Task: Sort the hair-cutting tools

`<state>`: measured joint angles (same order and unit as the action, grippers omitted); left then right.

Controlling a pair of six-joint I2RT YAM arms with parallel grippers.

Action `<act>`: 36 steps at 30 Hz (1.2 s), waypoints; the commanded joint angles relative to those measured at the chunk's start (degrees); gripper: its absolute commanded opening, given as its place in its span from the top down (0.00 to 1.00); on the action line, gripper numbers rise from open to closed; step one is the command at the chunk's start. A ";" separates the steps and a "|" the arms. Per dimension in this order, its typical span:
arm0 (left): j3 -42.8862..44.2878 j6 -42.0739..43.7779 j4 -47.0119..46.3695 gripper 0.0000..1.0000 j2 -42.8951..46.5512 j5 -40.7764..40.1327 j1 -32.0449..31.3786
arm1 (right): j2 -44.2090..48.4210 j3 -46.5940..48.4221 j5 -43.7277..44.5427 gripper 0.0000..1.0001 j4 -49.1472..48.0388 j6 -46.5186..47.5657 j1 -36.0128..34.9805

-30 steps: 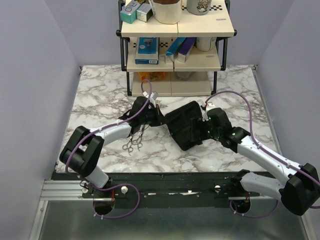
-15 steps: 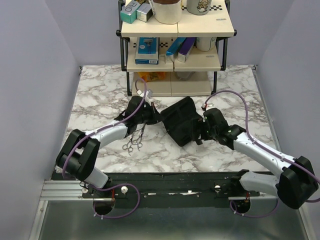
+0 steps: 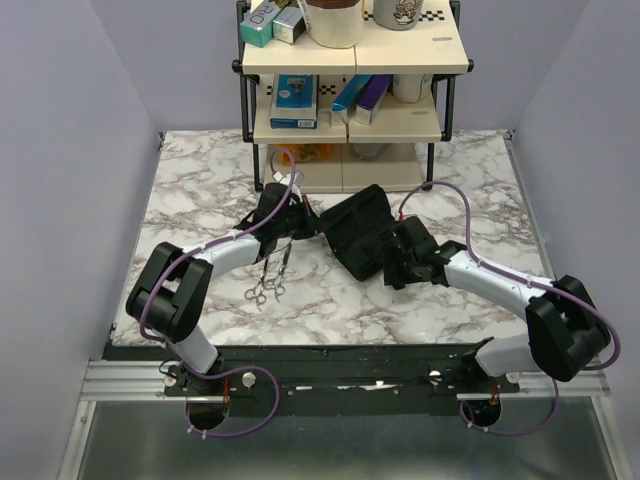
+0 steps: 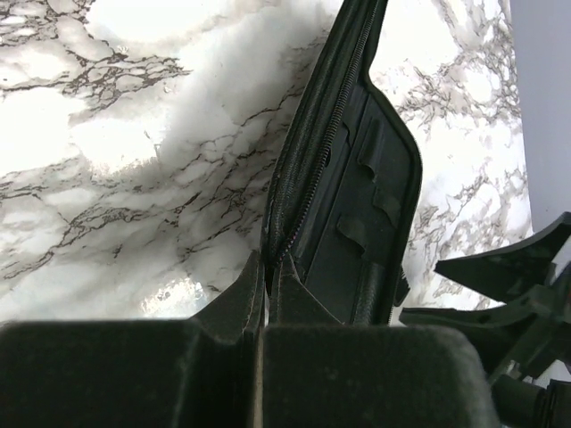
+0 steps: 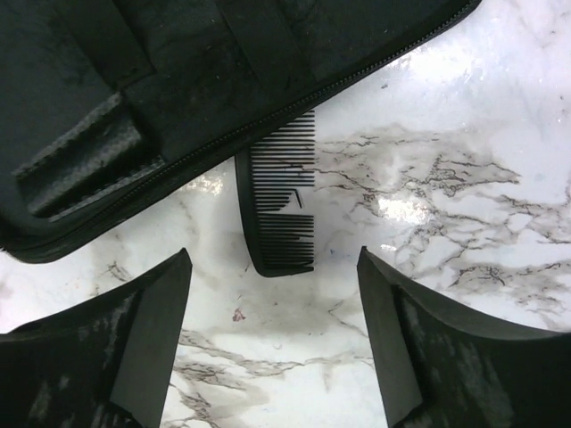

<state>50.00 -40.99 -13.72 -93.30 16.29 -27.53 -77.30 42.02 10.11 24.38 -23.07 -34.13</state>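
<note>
Left arm: the left gripper (image 4: 266, 281) has its fingers pressed together on the zipper edge of the black pouch (image 4: 357, 205). In the left wrist view the zipper runs straight down into the seam between the two pads. From overhead, this pinch sits at the pouch's left corner, mid-table.

Right arm: the right gripper (image 5: 274, 299) hangs low over the marble with its fingers (image 5: 143, 339) spread wide and nothing between them. It is at the pouch's near-right edge.

Wide toothed comb (image 5: 284, 196): flat on the table (image 3: 200, 190), teeth facing right in the right wrist view. Its far end is tucked under the pouch's zippered edge. Its near, rounded end lies bare on the marble, in line with the gap between the spread fingers. I see no contact between the fingers and the comb.

Scissors (image 3: 264, 290): on the marble just beside the left forearm, finger loops toward the near edge, well apart from the pouch. A thin dark sliver (image 3: 286, 258) lies alongside them. At this size I cannot tell whether it is a blade or a second comb.

A shelf rack (image 3: 350, 160) stands at the table's far edge, with boxes on its shelves.
</note>
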 commanded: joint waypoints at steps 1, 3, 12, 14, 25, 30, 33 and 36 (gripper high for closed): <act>2.82 -0.40 -3.25 1.00 -0.31 1.19 0.81 | -4.35 3.68 2.63 0.21 1.46 -2.06 -0.15; 3.00 -0.49 -3.25 1.00 0.04 1.89 0.98 | -5.84 4.21 3.07 0.24 1.46 -2.42 -0.15; 2.21 -1.11 -3.51 1.00 1.89 3.22 1.60 | -11.73 4.21 1.50 0.34 0.41 -3.91 -0.15; 2.03 -1.37 -3.77 1.00 1.98 3.48 1.69 | -12.44 4.30 0.71 0.38 0.32 -4.00 -0.15; -0.25 -2.42 -5.36 1.00 2.68 4.36 1.60 | -11.65 1.75 -0.53 0.59 1.37 -5.66 -1.37; -1.39 -2.69 -5.62 1.00 3.82 4.45 1.60 | -10.16 0.08 -0.27 0.62 2.95 -8.21 -4.36; -2.18 -2.86 -6.06 1.00 4.44 4.45 1.60 | -8.58 -1.41 -0.09 0.63 4.09 -10.24 -6.38; -3.24 -2.86 -6.50 1.00 4.88 5.06 1.60 | -6.74 -3.08 0.61 0.63 5.58 -12.96 -9.46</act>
<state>48.07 -43.13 -16.08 -91.07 18.94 -26.20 -84.90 43.22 13.54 23.55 -30.81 -39.29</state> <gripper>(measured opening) 0.017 0.417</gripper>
